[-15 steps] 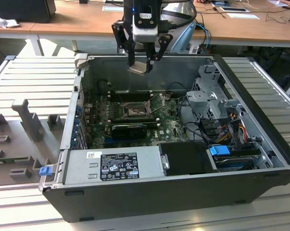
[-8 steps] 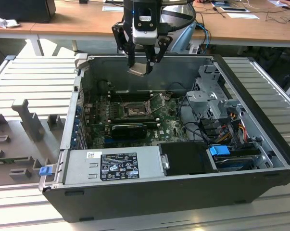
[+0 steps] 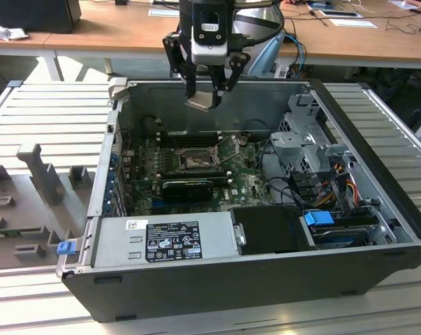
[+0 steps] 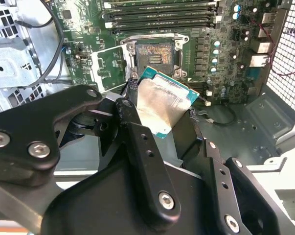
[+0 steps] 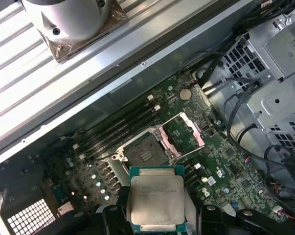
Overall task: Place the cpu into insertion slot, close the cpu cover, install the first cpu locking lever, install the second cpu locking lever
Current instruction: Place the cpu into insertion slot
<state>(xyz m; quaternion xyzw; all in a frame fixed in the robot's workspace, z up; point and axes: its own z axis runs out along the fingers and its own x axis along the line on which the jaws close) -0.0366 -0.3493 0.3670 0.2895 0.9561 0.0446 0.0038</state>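
Note:
My gripper (image 3: 204, 96) hangs above the open computer case, shut on the cpu (image 3: 202, 103). The cpu (image 4: 162, 103) is a thin square chip with a silver-grey top and a green edge, tilted between the black fingers (image 4: 132, 127). Below it, on the green board, the insertion slot (image 3: 196, 162) lies bare and dark. In both wrist views the slot (image 4: 154, 53) (image 5: 146, 155) sits a short way beyond the chip (image 5: 157, 200). The cpu cover (image 4: 108, 68) (image 5: 186, 132) stands swung open beside the slot.
A grey power supply (image 3: 165, 241) fills the case's near side. A metal drive cage (image 3: 308, 146) with cables stands at the exterior view's right. Long black memory slots (image 4: 162, 14) run beside the socket. A black ribbed block (image 3: 186, 187) lies just in front of it.

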